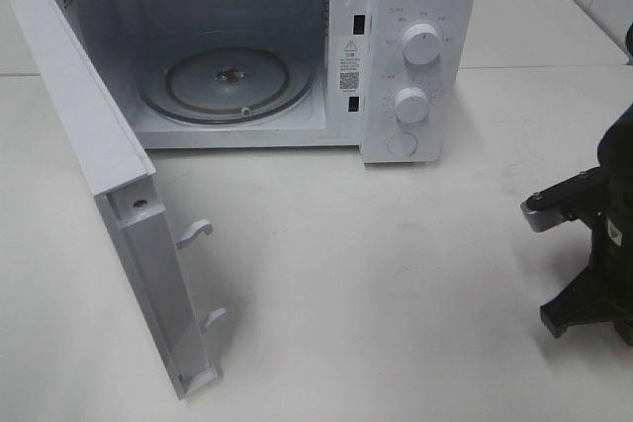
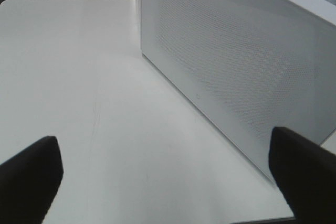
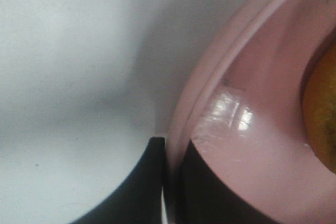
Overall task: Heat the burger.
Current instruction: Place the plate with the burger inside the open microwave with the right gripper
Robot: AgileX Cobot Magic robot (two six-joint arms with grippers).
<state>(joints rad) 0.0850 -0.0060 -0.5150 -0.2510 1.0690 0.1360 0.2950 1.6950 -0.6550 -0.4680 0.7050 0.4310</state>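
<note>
So far, we judge the job to be in its early stage. The microwave [image 1: 415,7] stands on the white table [image 1: 396,284] with its door [image 1: 94,135] swung wide. The glass turntable [image 1: 227,81] inside is bare, so opening is done, while loading, shutting and setting the dials are left. The pink plate [image 3: 252,103] shows only in the right wrist view, with the burger [image 3: 321,114] on it as a sliver of golden-brown bun. The right gripper [image 3: 169,153] is pinched on the plate's rim, a finger on either side; we cannot tell whether the plate is lifted. The left gripper [image 2: 165,169] hangs spread wide and empty beside the door's outer face. As for writing, a sticker [image 1: 349,64] on the cavity frame carries a warning triangle and a code square. Small marks ring the upper knob [image 1: 422,43] and the lower knob [image 1: 410,104], yet we can read none of it.
</note>
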